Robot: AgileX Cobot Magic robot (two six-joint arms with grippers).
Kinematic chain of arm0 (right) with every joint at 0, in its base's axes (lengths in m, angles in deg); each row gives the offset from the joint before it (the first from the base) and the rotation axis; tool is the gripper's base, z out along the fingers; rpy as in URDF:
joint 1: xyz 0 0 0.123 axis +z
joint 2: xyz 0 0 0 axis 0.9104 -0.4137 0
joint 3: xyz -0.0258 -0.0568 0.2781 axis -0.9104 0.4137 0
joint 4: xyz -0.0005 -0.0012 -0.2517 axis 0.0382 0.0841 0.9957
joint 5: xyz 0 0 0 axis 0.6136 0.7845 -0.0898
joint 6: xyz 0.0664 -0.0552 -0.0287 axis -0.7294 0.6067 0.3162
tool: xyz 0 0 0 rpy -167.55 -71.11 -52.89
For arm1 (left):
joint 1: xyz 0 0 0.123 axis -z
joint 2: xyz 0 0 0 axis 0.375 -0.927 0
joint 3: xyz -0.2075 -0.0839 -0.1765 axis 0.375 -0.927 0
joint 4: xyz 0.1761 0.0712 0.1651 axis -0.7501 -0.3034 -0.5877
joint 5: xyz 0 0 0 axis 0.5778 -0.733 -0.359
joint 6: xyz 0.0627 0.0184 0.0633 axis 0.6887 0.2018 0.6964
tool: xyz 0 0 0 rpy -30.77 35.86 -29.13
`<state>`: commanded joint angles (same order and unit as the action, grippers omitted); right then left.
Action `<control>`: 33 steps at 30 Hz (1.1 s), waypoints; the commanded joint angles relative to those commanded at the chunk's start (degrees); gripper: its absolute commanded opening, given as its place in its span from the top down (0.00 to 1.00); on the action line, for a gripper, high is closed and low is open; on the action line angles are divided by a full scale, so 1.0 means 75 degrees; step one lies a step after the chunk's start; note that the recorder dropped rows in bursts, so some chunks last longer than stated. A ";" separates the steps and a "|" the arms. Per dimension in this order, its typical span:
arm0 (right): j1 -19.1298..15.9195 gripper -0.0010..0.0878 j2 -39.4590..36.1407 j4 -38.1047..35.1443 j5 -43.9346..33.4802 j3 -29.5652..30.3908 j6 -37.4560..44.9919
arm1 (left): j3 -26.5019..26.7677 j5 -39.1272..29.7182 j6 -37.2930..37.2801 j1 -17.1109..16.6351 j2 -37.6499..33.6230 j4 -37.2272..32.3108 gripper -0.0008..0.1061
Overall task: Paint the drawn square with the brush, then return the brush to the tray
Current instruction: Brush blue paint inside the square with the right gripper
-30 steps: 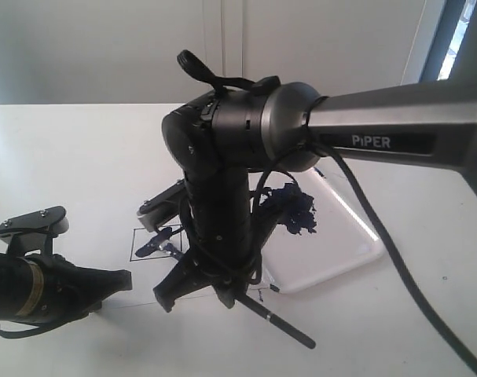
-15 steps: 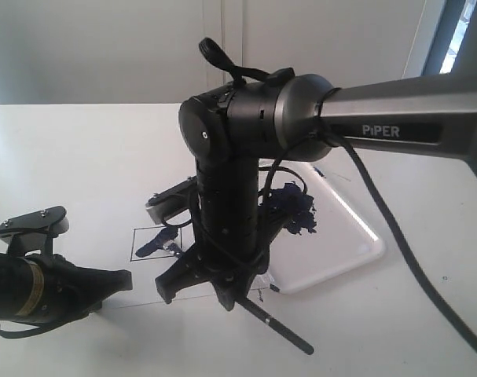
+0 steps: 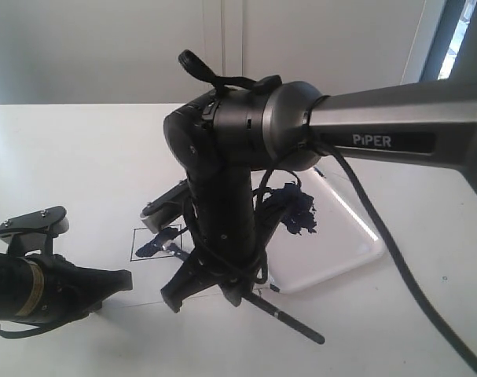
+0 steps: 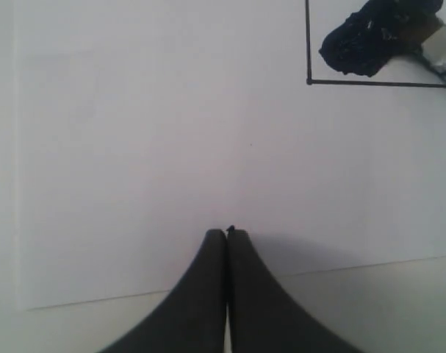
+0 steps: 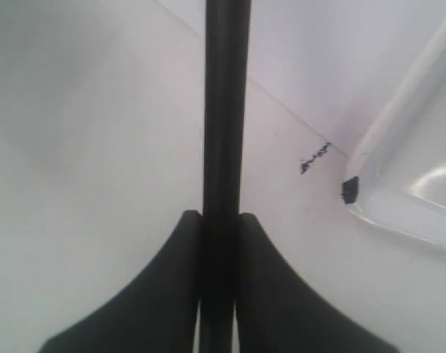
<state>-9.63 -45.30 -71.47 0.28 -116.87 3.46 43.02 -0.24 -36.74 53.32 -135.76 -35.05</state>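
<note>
The drawn square (image 3: 146, 235) is a thin black outline on white paper, with a dark blue blot (image 4: 373, 35) inside it. My right gripper (image 3: 222, 292) points down just right of the square and is shut on the brush (image 3: 291, 322) partway along its black handle (image 5: 226, 110). The bristle end lies inside the square, and the handle's free end sticks out toward the table front. Right of the paper lies the white tray (image 3: 344, 251), with its corner (image 5: 399, 187) close beside the right gripper. My left gripper (image 4: 228, 234) is shut and empty, held well above the table, left of the square.
A ragged dark blue paint splotch (image 3: 295, 209) sits at the tray's left part, behind the right arm. The thick right arm (image 3: 379, 129) crosses over the tray from the right. In the left wrist view, the paper's edge (image 4: 355, 266) runs close by the left fingertips.
The right wrist tilted right half a second ago and has swung back left, with the brush tip staying in about the same spot inside the square. The handle's free end shifted a little right. The left arm is still.
</note>
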 joint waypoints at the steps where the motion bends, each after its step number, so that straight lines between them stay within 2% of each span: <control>1: 0.0000 0.99 0.0000 0.0000 0.0000 0.0000 0.0000 | 0.0000 0.0000 0.0000 0.0000 0.0000 0.0000 0.99; 9: 0.0004 0.99 0.0000 -0.1367 0.0000 0.0040 0.0500 | 0.0000 0.0000 0.0000 0.0000 0.0000 -0.0036 0.99; 12: 0.0004 0.99 0.0000 -0.1282 0.0000 0.0076 0.0470 | 0.0000 0.0000 0.0000 0.0000 0.0000 -0.0092 0.99; 20: 0.0004 0.99 0.0059 -0.0032 0.0000 0.0463 0.0119 | 0.0000 0.0000 0.0000 0.0000 0.0000 -0.0105 0.99; 26: 0.0004 0.99 0.0088 -0.0062 0.0000 0.0463 0.0102 | 0.0000 0.0000 0.0000 0.0000 0.0000 -0.0105 0.99; 33: 0.0004 0.99 0.0109 -0.1042 0.0000 0.0463 0.0611 | 0.0000 0.0000 0.0000 0.0000 0.0000 -0.0105 0.99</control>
<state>-9.60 -44.48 -79.28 0.28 -113.40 8.05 43.02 -0.24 -36.74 53.32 -135.76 -35.84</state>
